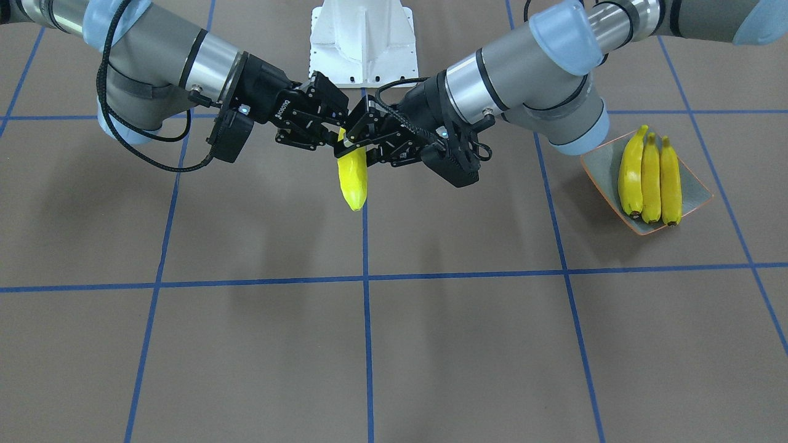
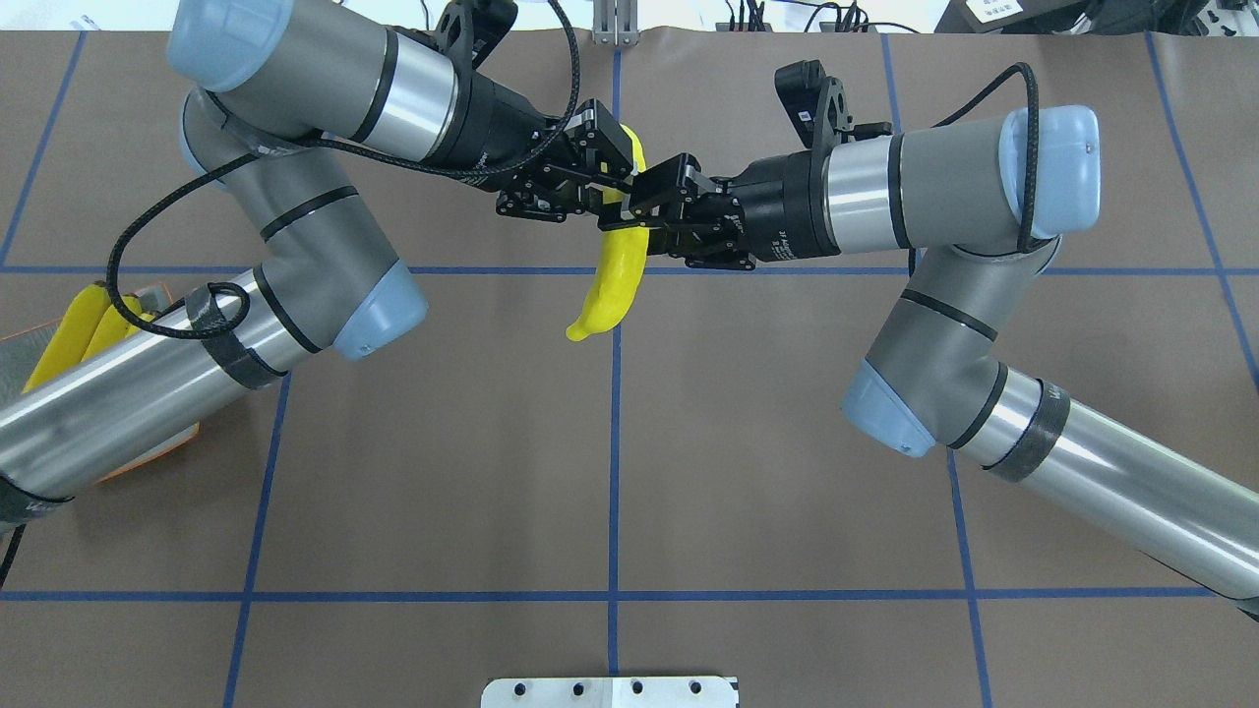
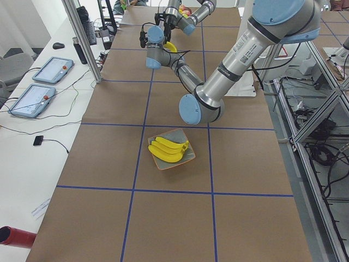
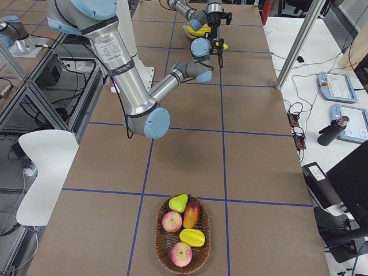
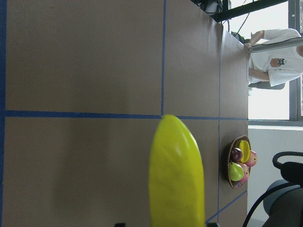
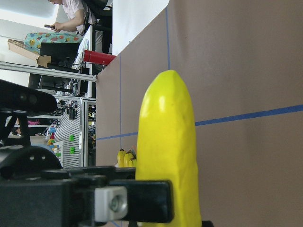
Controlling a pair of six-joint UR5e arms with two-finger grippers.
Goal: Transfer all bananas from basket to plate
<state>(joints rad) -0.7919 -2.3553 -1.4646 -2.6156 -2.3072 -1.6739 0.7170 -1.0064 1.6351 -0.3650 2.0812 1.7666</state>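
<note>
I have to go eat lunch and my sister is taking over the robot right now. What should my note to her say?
The right pincer is shut on the fourth banana, which hangs in the air over the middle of the table.
The left pincer is at the same banana's upper end; I cannot tell if it grips.
Done: three bananas lie side by side on the plate, on the robot's left.
The basket, at the robot's right, holds other fruit; no banana shows in it.
Left: probably pass the banana to the left pincer and lay it on the plate.

plate partly hidden behind left arm in top view only
</note>
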